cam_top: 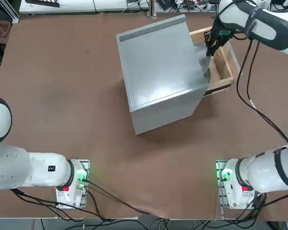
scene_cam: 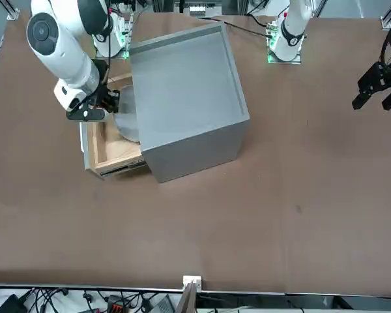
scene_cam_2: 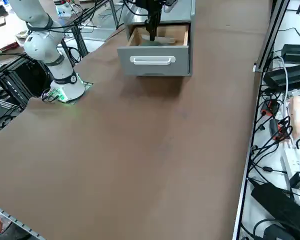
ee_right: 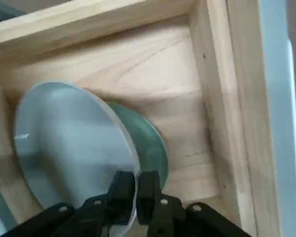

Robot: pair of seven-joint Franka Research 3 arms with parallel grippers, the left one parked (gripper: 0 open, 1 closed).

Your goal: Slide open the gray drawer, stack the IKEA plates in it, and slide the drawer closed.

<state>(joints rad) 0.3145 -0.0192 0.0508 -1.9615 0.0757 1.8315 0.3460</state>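
Your top view shows only a sliver of plate past the gray cabinet [cam_top: 158,76], beside the pulled-out gray drawer [cam_top: 224,72]. The wrist view fills in the rest: inside the wooden box, the white-gray plate [ee_right: 69,143] lies tilted over the mint green plate [ee_right: 150,143], covering most of it. The right gripper [ee_right: 136,183] hangs inside the drawer at the plates' edge, its fingers almost together, pinching the rim of the white-gray plate. From the side view you see the drawer's gray front and handle [scene_cam_2: 152,60]
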